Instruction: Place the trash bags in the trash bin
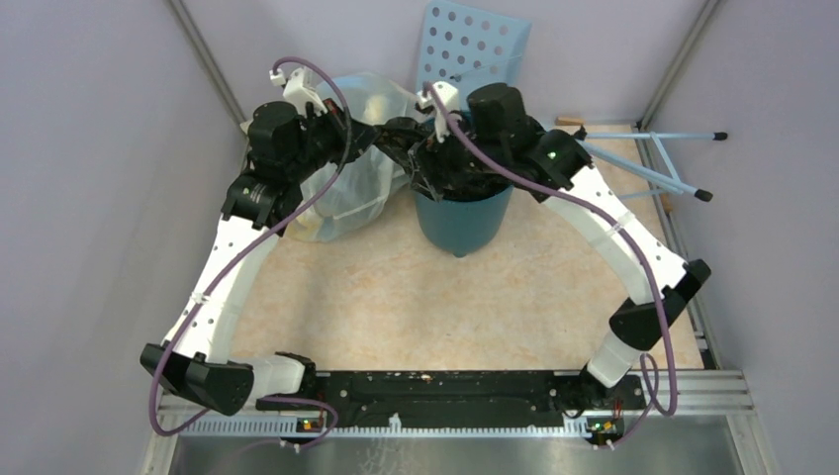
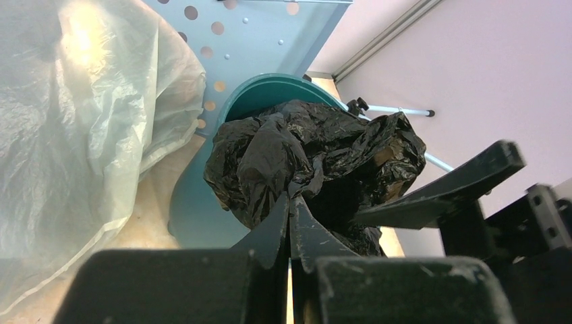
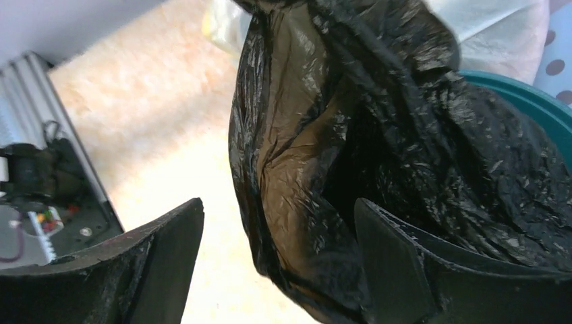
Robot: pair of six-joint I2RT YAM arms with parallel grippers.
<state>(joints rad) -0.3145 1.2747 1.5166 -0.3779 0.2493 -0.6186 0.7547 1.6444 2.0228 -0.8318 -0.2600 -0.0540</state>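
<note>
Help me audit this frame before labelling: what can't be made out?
- Teal bin interior: top view, the black bag fills its mouth.
- Bag count: one crumpled mass in every view.
- Bag's lower end: right wrist view, cut off by the bottom edge, between the open right gripper's fingers.

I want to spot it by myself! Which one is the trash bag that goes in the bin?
Look at the back of the tan table, where the round teal trash bin stands. The trash bag is bunched up over the bin's top. It is shiny, crinkly and black, unlike the big see-through whitish bag beside it.
</note>
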